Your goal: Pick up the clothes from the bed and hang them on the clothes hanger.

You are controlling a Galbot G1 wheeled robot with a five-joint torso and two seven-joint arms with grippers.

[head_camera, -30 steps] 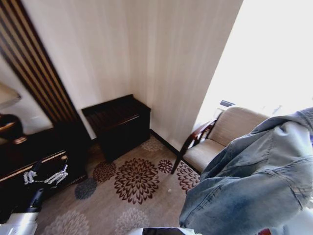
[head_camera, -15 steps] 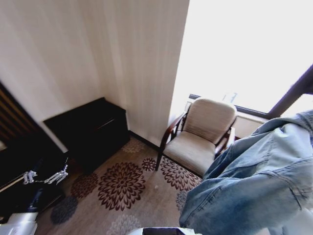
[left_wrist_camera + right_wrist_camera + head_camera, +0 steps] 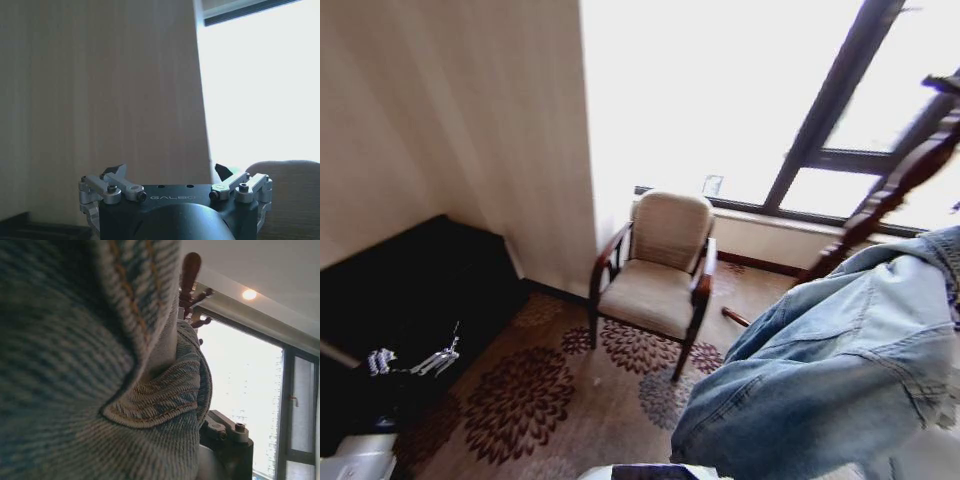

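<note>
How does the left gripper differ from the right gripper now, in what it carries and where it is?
The left gripper is open and empty; the right gripper is draped in the denim jacket. In the head view the left gripper sits low, before the dark cabinet; the right arm's jacket is held higher, near a wooden coat stand. Both have black bodies with silver links.

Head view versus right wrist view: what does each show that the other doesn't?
Head view alone: the armchair on the patterned carpet, and the left gripper held low on the left. Right wrist view alone: a lit ceiling lamp and the knobbed top of the wooden coat stand. Both: the denim jacket and the bright window.
</note>
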